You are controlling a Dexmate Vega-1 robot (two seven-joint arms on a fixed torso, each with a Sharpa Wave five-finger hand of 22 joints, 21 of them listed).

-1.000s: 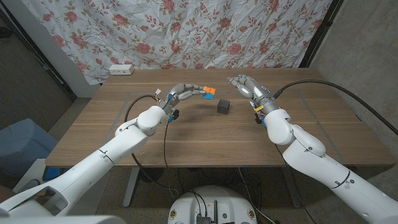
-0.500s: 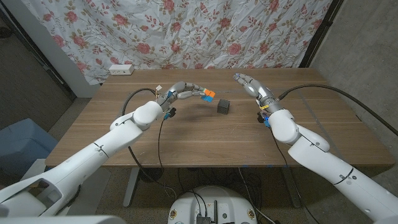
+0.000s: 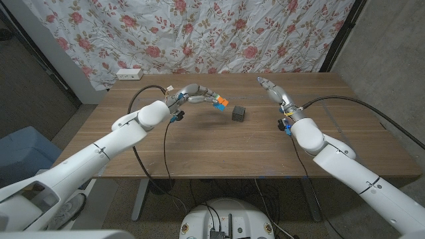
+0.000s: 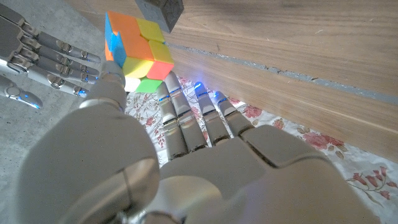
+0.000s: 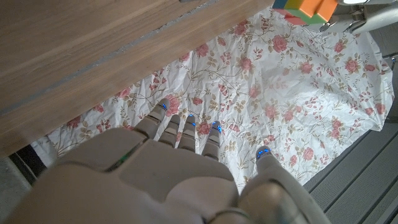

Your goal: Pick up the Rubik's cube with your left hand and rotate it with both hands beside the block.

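The Rubik's cube [image 3: 220,103] hangs above the table just left of the small dark block [image 3: 238,113]. My left hand [image 3: 194,95] pinches the cube at its fingertips. In the left wrist view the cube [image 4: 137,53] sits between the thumb and fingers of the left hand [image 4: 186,155], with the block [image 4: 160,9] right behind it. My right hand [image 3: 273,89] is held in the air to the right of the block, fingers stretched out and apart, holding nothing. The right wrist view shows the right hand [image 5: 180,168] and a corner of the cube [image 5: 308,7].
A white power strip [image 3: 129,74] lies at the table's back left corner. A floral curtain [image 3: 219,33] hangs behind the wooden table [image 3: 219,146]. A black cable loops off my left arm [image 3: 143,106] over the table.
My right hand has drawn away to the right, widening its gap to the cube. The left hand still holds the cube, which has shifted only slightly.
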